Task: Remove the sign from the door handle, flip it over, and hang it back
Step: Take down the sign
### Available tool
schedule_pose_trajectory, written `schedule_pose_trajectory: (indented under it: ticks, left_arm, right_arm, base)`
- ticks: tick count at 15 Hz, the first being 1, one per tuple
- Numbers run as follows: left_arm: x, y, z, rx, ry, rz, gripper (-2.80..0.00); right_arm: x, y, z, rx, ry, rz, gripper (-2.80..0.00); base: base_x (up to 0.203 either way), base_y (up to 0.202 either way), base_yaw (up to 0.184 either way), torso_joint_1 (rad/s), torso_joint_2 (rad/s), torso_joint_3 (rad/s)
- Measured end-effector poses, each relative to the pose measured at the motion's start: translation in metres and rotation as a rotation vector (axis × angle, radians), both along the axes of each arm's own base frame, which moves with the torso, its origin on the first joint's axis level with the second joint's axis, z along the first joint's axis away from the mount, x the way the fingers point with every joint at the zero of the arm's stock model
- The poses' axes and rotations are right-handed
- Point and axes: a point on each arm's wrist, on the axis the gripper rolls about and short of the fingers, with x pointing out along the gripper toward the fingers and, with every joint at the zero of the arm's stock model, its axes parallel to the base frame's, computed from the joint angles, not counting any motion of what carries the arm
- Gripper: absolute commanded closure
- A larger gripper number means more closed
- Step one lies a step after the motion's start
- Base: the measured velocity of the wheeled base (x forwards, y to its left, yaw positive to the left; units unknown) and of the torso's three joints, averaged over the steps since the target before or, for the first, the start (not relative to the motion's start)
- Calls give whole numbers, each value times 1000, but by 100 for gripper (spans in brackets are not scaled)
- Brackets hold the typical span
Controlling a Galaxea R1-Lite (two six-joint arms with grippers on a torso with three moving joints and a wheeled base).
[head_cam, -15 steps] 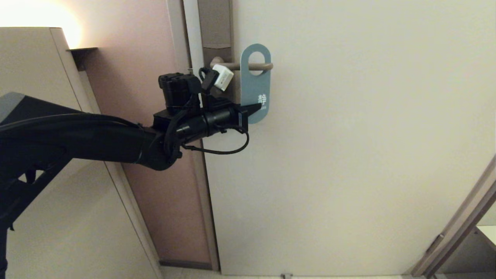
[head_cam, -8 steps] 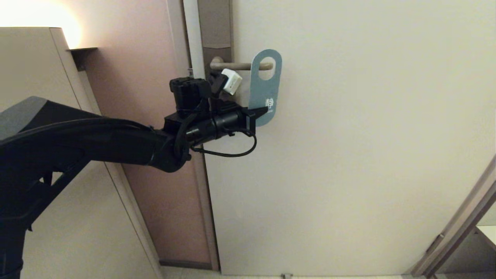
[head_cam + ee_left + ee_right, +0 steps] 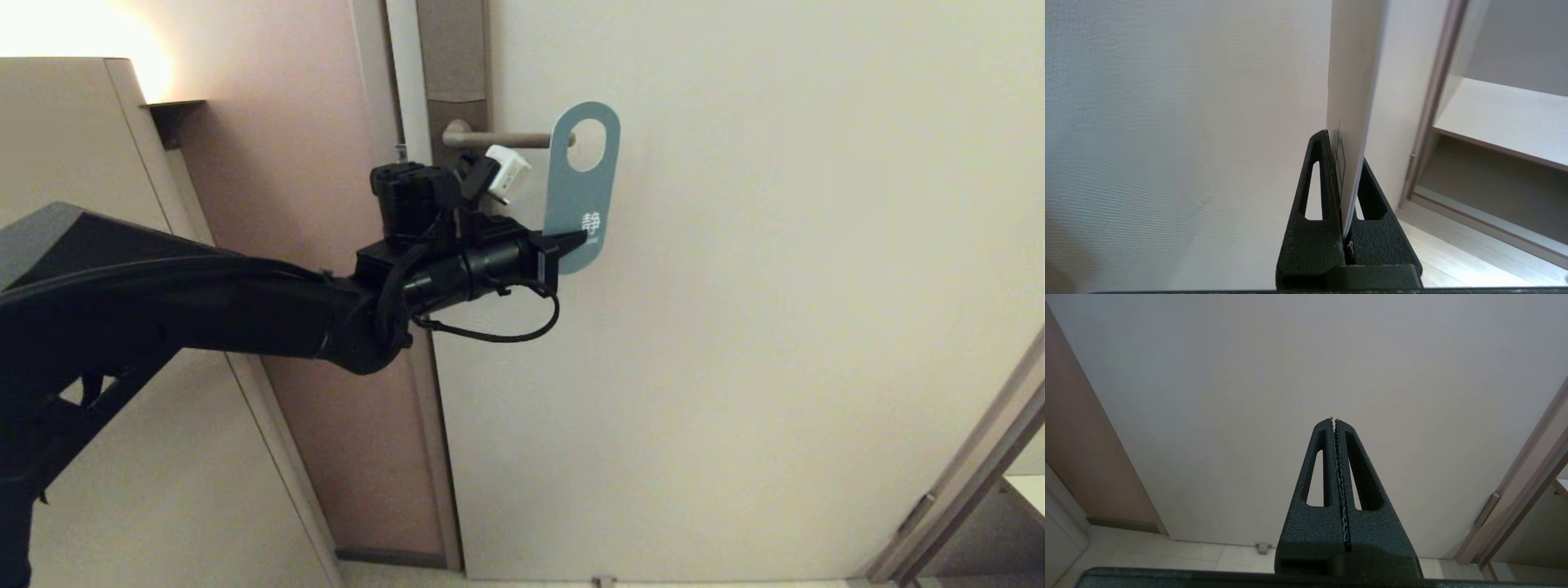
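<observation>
The sign shows its blue face with a white character and stands upright against the door. Its round hole sits at the rounded tip of the door handle, and only that tip reaches the hole's left edge. My left gripper is shut on the sign's lower left edge. In the left wrist view the sign runs edge-on between the two black fingers of the left gripper, its pale face showing. My right gripper is shut on nothing and points at the lower door.
The pale door fills the middle and right. The handle's tall brown plate is by the door edge, with a pinkish wall and a beige cabinet to the left. A shelf opening with a frame is at lower right.
My left gripper has moved to the right with the sign, sliding its hole along the lever from mid-handle out to the tip. The right arm has kept still.
</observation>
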Motion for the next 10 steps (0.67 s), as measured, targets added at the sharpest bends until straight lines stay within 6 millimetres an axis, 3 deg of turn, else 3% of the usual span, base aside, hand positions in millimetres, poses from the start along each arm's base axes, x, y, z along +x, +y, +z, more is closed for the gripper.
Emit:
schedule_pose_trajectory:
  ticks: [5,10]
  left_arm:
    - [-30,10,-2,30,49,-31,0]
    - [-80,7,6,45,65,-150,0]
  right_arm:
    - [0,0,0,0,0,0,0]
    - [0,0,0,0,0,-1,0]
  base:
    - [0,0,0,0,0,0]
    - [0,0,0,0,0,0]
